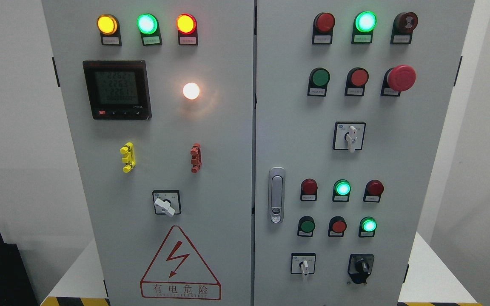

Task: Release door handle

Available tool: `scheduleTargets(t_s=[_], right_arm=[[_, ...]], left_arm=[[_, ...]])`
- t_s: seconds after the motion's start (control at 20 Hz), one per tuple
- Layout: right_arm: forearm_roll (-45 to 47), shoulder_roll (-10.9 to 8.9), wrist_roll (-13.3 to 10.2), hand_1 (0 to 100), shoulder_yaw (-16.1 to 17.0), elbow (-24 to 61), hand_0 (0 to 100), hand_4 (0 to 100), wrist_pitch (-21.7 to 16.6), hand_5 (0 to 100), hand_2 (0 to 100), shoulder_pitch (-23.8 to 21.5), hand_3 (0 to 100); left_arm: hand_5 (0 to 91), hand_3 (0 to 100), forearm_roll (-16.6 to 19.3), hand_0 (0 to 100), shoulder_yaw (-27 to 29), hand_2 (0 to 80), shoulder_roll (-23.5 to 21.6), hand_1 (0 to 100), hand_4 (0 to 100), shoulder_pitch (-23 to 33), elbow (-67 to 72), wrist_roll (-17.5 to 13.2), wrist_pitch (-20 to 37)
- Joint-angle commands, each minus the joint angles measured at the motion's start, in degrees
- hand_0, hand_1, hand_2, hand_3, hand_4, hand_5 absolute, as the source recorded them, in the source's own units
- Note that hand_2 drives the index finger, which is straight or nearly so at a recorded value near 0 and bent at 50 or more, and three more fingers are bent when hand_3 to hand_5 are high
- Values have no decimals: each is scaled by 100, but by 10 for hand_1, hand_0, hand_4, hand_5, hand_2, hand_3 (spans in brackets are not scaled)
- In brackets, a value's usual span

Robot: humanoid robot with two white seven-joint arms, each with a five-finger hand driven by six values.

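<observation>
A grey cabinet (pixel 228 127) with two doors fills the head view, standing on a white base (pixel 432 276) with yellow-black hazard tape along its front edge. Both doors sit flush, meeting at a vertical seam in the middle.

The left door (pixel 100 212) carries a black meter (pixel 116 89) with a lit display, and a warning triangle (pixel 180 265) with a red lightning bolt near the bottom. Above the meter run three lit lamps: yellow (pixel 107 24), green (pixel 147 23) and red (pixel 186 24). A white lamp (pixel 191 91) glows right of the meter. Lower down sit a yellow clip (pixel 127 157), a red clip (pixel 195 157) and a rotary switch (pixel 166 202) with a white knob.

The right door (pixel 419 170) holds rows of red and green buttons and lamps, with a red mushroom stop (pixel 401 78) at the upper right and a switch (pixel 349 136) below it.

The handle (pixel 276 195), a silver vertical latch, sits on the right door's left edge, just beside the seam and left of the lower lamps. It lies flat in its recess with nothing touching it.

Neither hand appears, so their state cannot be told.
</observation>
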State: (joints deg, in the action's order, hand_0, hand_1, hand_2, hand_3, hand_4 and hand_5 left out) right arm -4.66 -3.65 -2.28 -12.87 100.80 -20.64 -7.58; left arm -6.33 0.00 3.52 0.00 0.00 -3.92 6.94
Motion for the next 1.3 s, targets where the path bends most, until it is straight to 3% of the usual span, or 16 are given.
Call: scheduleTargets(t_s=[0.0,0.6,0.75,0.8,0.9,1.0,1.05,1.1,1.2,1.25], right_arm=[[0,-21,0,43,-145,1,368,148,8,155,0,11,132],[-26,-21,9,86,-146,10,366,193,-54,177,0,20,191],[-70,-21,9,115,-146,19,365,277,-54,204,0,55,297],[-96,-21,9,135,-146,36,360,377,-71,233,0,55,386],[-350,-21,0,163,-146,89,352,454,-124,276,0,64,475],[-876,-21,-35,186,-128,89,365,546,-212,403,0,55,551],[-1105,-21,-53,188,-120,98,383,645,-256,616,0,47,633],[-1308,-21,-88,192,-119,98,391,699,-343,713,0,38,674],[-1651,-13,-149,229,-119,115,397,762,-580,780,0,46,747],[-1905,-12,-210,256,-119,168,409,820,-616,844,0,64,861]], left_arm=[[0,0,0,120,-62,0,0,389,0,-176,-53,-3,26],[0,0,0,120,-62,0,0,389,0,-176,-53,-3,26],[0,0,0,120,-62,0,0,389,0,-176,-53,-3,26],[0,0,0,120,-62,0,0,389,0,-176,-53,-3,26],[0,0,0,120,-62,0,0,389,0,-176,-44,-3,26],[0,0,0,120,-62,0,0,389,0,-167,-44,-3,26],[0,0,0,120,-62,0,0,389,0,-176,-44,-3,26],[0,0,0,120,-62,0,0,389,0,-176,-53,-3,26],[0,0,0,120,-62,0,0,389,0,-176,-44,-3,26],[0,0,0,120,-62,0,0,389,0,-176,-53,-3,26]])
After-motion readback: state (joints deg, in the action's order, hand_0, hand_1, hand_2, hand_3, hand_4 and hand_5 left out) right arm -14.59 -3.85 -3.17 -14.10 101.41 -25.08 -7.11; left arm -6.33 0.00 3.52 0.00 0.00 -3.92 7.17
